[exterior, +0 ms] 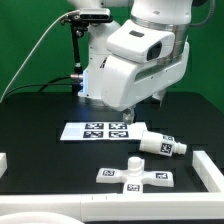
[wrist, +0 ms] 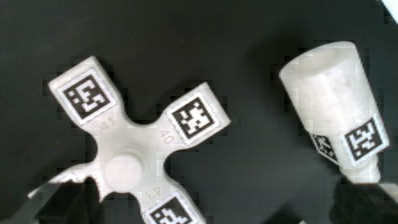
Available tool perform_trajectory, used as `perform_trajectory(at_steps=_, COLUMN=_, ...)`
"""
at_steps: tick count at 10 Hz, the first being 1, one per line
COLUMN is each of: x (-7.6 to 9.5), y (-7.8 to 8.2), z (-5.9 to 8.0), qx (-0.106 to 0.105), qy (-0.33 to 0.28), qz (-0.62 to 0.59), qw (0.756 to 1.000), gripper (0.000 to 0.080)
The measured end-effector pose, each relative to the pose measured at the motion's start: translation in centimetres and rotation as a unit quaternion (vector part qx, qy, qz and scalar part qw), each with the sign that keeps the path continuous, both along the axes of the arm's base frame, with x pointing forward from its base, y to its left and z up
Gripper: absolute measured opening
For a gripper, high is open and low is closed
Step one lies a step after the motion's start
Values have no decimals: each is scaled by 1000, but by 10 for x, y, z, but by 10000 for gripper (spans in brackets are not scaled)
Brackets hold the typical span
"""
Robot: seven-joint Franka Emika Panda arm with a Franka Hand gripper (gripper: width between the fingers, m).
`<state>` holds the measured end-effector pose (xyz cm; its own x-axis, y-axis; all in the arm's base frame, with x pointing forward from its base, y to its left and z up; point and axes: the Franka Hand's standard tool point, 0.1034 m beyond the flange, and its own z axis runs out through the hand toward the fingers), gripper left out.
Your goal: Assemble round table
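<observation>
While no parts are joined, assembly looks barely begun | end effector [wrist: 214, 198]: spread wide, empty, above small white plastic cross-shaped foot [exterior: 135, 175] on black counter [exterior: 40, 140] | short thick white plastic cylinder leg [exterior: 160, 143]: loose, one o'clock of foot, exterior view | round disc: partly seen, bottom left edge, exterior view

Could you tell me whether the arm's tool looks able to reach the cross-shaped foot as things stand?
Probably yes: the cross-shaped foot lies flat with nothing on it, the leg lies apart beside it, and the open tool is above it.
</observation>
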<state>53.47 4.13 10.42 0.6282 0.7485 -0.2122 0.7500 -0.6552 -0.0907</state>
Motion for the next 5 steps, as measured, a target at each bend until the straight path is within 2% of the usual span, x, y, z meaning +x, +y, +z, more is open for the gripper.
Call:
perform_trajectory(at_steps=1, x=0, y=-1, z=0, qx=-5, qy=0, qz=5, qw=1000, gripper=650)
perform_trajectory(at_steps=5, x=0, y=-1, z=0, qx=-4, qy=0, qz=5, qw=1000, gripper=650)
